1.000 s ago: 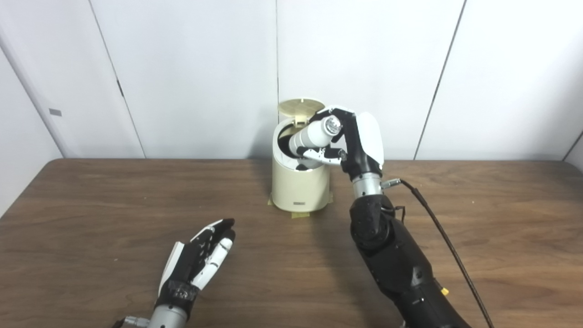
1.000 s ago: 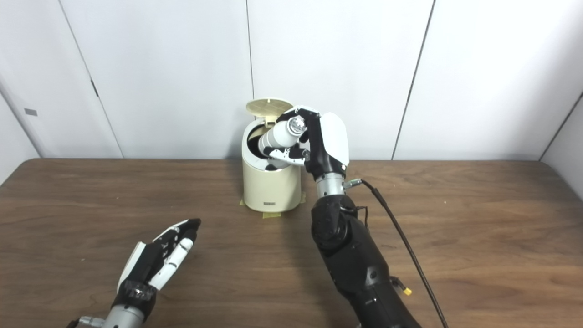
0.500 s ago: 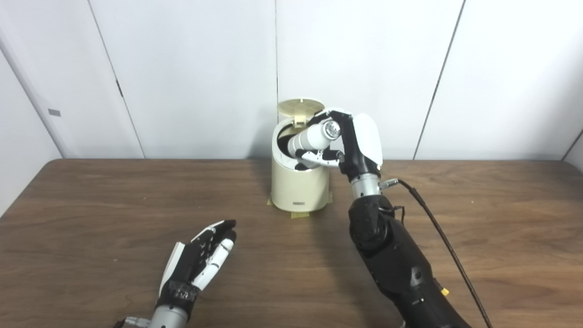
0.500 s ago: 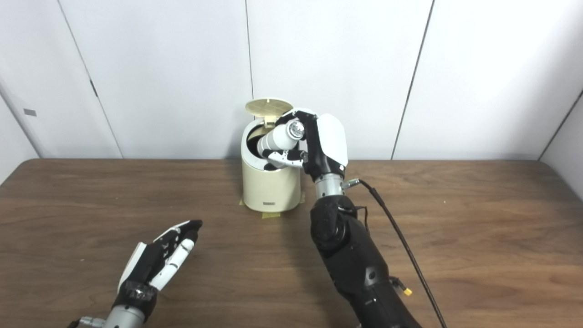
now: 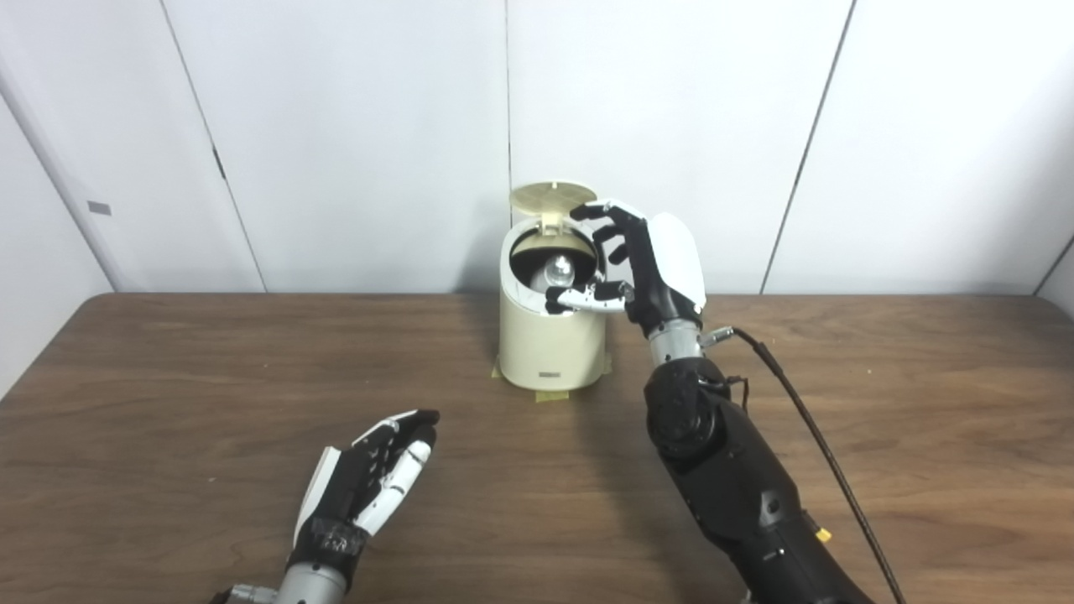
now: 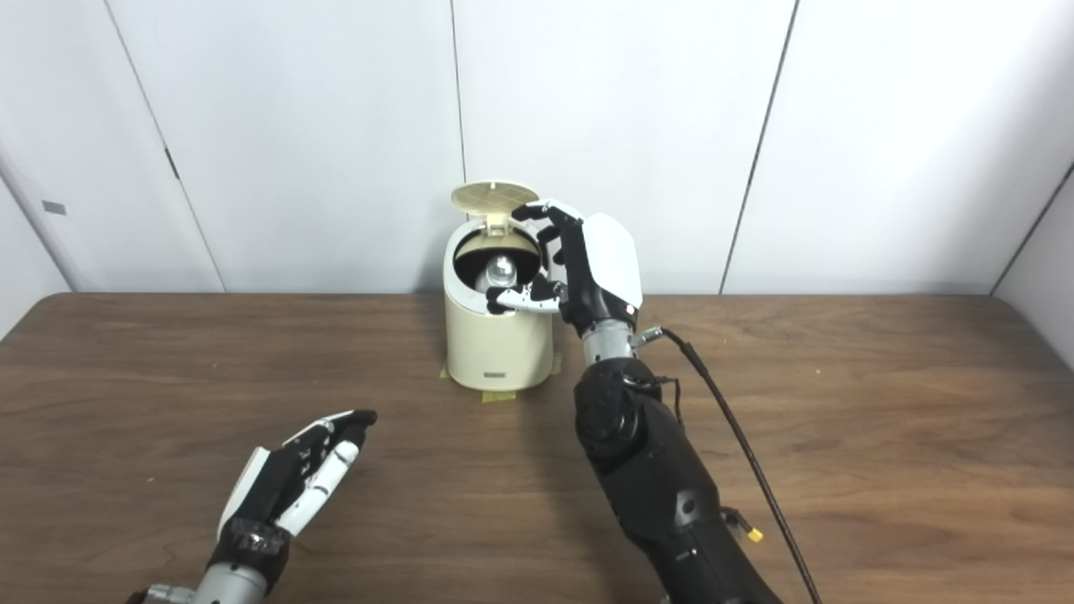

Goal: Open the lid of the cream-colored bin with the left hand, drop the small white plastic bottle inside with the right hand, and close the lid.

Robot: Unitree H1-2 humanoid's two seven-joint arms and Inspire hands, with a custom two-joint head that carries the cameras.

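The cream-colored bin (image 5: 550,344) stands at the back middle of the wooden table, its round lid (image 5: 552,195) tipped up behind the mouth. The small white plastic bottle (image 5: 559,270) sits inside the dark opening, only its top end showing. My right hand (image 5: 642,264) hovers at the bin's right rim, fingers spread apart and holding nothing, thumb reaching over the rim. My left hand (image 5: 369,482) lies low over the table at the front left, open, far from the bin.
Yellow tape (image 5: 552,394) fixes the bin's base to the table (image 5: 210,377). A black cable (image 5: 805,419) runs from my right wrist down along the forearm. White wall panels stand close behind the bin.
My right hand's fingers have spread and let go of the bottle. The bottle has slid from lying across the rim down into the bin. The left hand has stayed put.
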